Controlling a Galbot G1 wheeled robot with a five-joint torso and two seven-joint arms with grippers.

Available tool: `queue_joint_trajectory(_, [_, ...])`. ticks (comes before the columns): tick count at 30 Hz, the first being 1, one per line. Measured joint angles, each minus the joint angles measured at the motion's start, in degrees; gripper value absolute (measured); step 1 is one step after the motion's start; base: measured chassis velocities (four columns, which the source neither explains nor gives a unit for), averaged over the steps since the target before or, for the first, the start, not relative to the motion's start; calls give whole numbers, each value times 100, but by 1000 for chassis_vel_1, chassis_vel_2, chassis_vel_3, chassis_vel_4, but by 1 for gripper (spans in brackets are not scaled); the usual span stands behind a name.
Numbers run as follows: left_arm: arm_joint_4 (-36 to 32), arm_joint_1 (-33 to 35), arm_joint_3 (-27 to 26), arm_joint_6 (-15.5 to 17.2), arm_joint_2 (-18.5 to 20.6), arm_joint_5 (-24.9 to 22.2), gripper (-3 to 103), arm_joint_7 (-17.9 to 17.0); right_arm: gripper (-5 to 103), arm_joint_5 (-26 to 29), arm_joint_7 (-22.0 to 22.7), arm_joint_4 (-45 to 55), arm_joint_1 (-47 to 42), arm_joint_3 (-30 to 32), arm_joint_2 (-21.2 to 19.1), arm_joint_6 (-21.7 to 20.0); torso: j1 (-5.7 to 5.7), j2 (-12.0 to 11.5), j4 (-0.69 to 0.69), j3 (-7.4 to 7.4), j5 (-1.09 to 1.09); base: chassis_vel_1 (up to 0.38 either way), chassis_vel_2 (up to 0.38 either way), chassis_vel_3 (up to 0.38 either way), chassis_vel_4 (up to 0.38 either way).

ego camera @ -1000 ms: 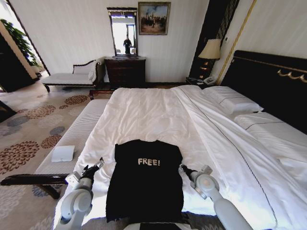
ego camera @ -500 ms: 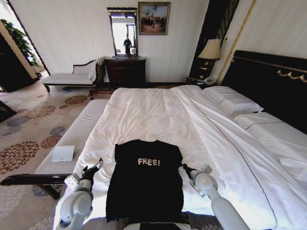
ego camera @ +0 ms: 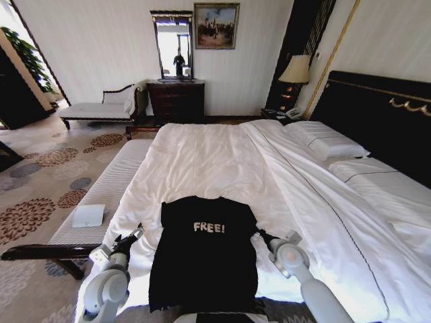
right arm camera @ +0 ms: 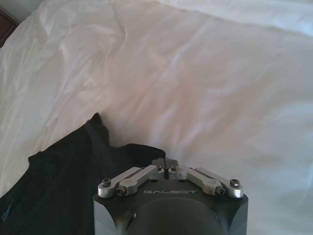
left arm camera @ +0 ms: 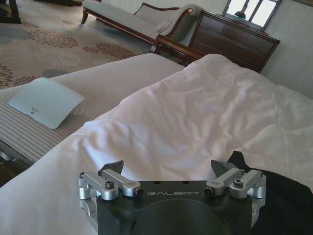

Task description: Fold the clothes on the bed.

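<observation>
While the black "FREE!" T-shirt (ego camera: 204, 252) lies flat at lower centre of the head frame, on the near end of the white bed (ego camera: 222, 161), both arms sit low at its sides. Collar points up-frame toward the dresser, hem reaches the bottom edge, lettering facing up.

Left gripper (ego camera: 137, 232), lower left of the head frame, is just beside the shirt's left sleeve, over the white duvet. Left wrist view: left gripper (left arm camera: 168, 169) jaws spread wide apart, nothing btwn them, shirt edge at lower right of that frame.

Right gripper (ego camera: 258, 233), lower right of centre in head frame, is at the shirt's right sleeve. Right wrist view: right gripper (right arm camera: 165, 161) jaws closed together w/ tips meeting, a fold of black sleeve fabric right at the tips; looks pinched.

Pale upholstered bench (ego camera: 108, 192) runs along the left of the bed in the head frame, w/ a small white flat pad (ego camera: 89, 215) on it.
</observation>
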Motion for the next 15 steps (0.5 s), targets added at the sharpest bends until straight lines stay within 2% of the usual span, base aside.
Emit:
queue_joint_trajectory(4, [48, -23, 20, -7, -48, -1, 100, -1, 0, -34, 29, 76, -51, 119, -152, -2, 0, 0, 0, 0, -1, 0, 0, 0, 0])
queue_joint_trajectory(15, [86, -32, 14, -19, -73, -1, 100, -8, 0, -235, 107, 213, -84, 121, -186, 10, 0, 0, 0, 0, -1, 0, 0, 0, 0])
